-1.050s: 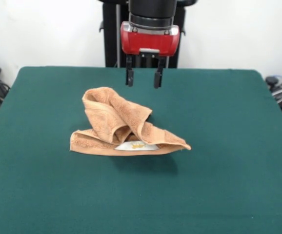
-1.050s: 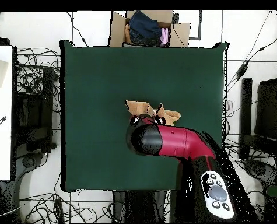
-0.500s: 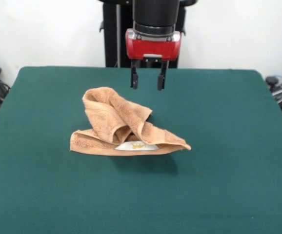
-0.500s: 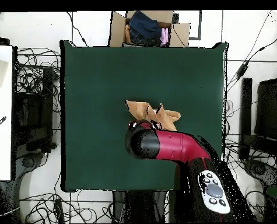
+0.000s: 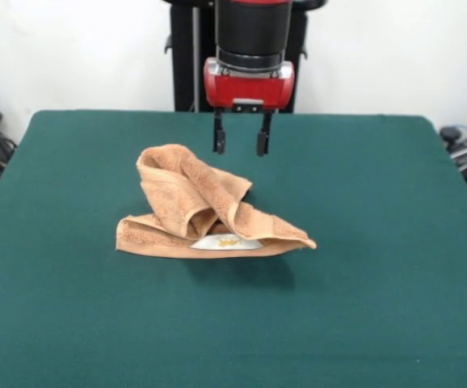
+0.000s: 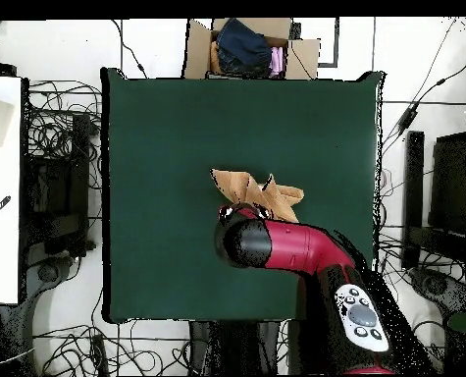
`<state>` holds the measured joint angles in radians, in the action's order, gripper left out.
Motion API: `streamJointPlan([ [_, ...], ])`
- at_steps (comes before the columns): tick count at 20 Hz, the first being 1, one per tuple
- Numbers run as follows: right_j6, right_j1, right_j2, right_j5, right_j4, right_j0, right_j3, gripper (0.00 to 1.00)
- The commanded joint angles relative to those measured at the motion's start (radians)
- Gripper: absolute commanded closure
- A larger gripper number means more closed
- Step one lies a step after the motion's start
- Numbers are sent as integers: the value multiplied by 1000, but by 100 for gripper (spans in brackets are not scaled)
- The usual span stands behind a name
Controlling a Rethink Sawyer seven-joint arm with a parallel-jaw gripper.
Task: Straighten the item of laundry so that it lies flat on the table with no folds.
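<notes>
Orange-tan terry cloth sits bunched near the middle of the dark green counter point(image 5: 395, 307): the towel point(image 5: 205, 212) is crumpled into a low heap, one thick fold rising to a rounded peak on the front view's left and other layers draped down across a flat bottom edge. A small white label point(image 5: 227, 241) with a yellowish mark peeks out from under the folds near the front. The pile looks soft and looped, the counter's surface matte and felt-like.

The end effector point(image 5: 239, 143) hangs above the counter just behind the heap, released, its two dark fingers point(image 5: 217, 139) parted with nothing between them. It touches no cloth.

The step in hand appears to be the approach before a grasp; no straightening has taken hold, since the towel is far from flat. The next move likely calls for lowering onto an upper fold or a free corner, pinching a single layer, and drawing it outward so the stacked layers peel apart. Catching several layers at once could simply drag the whole bundle.
</notes>
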<state>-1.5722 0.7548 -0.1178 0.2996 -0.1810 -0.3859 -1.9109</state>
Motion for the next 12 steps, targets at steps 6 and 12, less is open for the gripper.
streamJointPlan([
  [6, -116, -94, -56, -121, -48, -27, -66, 0],
  [12, -132, -127, -38, -160, -50, -21, -74, 0],
])
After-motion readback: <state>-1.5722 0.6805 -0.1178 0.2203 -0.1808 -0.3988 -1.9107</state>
